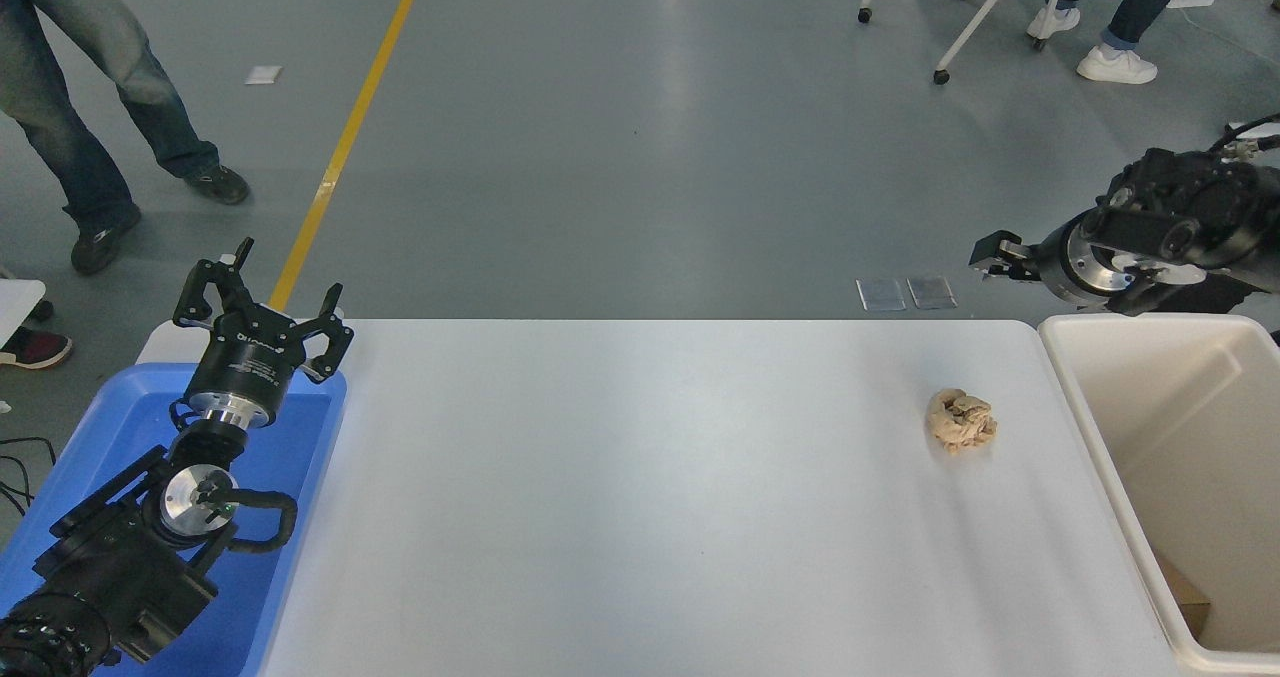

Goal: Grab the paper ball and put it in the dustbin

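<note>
**Paper ball lay ungrasped beside the dustbin**

The paper ball point(962, 421) sat on the white counter point(640, 497), near the dustbin point(1100, 427). The right gripper point(1000, 255) hung beyond the counter's far edge, seen side-on; whether it was open could not be told. A poorly centred approach could nudge the ball away. The left gripper point(262, 309), fingers spread, was parked over the blue tray point(110, 427).

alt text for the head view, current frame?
A tan paper ball lies on the white table beside a cream dustbin, ungrasped. The right gripper hangs beyond the table's far right corner; the left gripper is parked open over a blue tray.
</note>
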`<move>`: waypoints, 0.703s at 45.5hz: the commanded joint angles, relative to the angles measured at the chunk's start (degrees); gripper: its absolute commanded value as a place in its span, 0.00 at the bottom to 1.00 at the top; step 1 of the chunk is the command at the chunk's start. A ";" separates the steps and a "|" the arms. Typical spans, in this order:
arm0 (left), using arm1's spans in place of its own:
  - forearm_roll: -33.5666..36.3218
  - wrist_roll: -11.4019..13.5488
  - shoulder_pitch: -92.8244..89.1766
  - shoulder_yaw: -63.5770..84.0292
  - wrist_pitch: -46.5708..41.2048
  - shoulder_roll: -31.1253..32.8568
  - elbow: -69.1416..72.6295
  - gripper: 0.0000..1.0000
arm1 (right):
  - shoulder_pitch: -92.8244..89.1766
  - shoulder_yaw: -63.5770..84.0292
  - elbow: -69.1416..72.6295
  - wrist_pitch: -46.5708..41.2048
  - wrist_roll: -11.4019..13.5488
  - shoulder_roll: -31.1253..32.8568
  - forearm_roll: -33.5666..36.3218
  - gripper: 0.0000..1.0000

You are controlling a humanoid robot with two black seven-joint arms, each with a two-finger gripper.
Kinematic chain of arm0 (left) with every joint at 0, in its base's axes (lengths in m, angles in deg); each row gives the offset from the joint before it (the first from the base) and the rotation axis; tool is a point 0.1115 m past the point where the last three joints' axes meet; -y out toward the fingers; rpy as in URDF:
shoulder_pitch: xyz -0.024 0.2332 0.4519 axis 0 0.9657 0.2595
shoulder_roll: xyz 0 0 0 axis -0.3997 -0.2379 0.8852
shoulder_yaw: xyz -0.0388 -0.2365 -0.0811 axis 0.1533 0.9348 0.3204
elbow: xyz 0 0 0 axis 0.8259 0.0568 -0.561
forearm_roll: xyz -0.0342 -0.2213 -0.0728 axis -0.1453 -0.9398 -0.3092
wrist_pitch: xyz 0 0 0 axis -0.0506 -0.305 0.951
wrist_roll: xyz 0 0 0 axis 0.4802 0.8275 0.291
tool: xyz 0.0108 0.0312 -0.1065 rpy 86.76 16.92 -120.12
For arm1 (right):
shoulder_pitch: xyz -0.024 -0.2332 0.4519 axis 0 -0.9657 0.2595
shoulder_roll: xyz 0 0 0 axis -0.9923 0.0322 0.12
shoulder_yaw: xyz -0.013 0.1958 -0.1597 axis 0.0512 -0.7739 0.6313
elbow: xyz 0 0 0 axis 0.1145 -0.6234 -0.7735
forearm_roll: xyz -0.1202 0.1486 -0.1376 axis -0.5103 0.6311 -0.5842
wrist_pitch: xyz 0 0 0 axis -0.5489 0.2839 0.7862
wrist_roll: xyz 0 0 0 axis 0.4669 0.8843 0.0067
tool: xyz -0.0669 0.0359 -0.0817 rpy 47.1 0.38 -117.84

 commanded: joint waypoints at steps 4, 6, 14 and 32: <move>0.00 0.00 0.00 0.08 -0.01 0.00 -0.06 0.99 | -11.29 -3.80 -9.64 6.76 -0.09 -4.70 0.43 1.00; -0.01 0.00 0.00 0.08 -0.01 0.00 0.03 0.99 | -12.16 -4.06 -10.17 7.37 -0.09 -4.96 0.43 1.00; -0.01 0.00 0.00 0.08 -0.01 0.00 0.03 0.99 | -15.07 -5.29 -11.14 10.53 -0.09 -5.93 0.43 1.00; 0.08 -0.09 0.00 0.08 -0.01 0.00 -0.06 0.99 | -19.46 -8.72 -11.14 13.17 -0.18 -7.60 0.43 1.00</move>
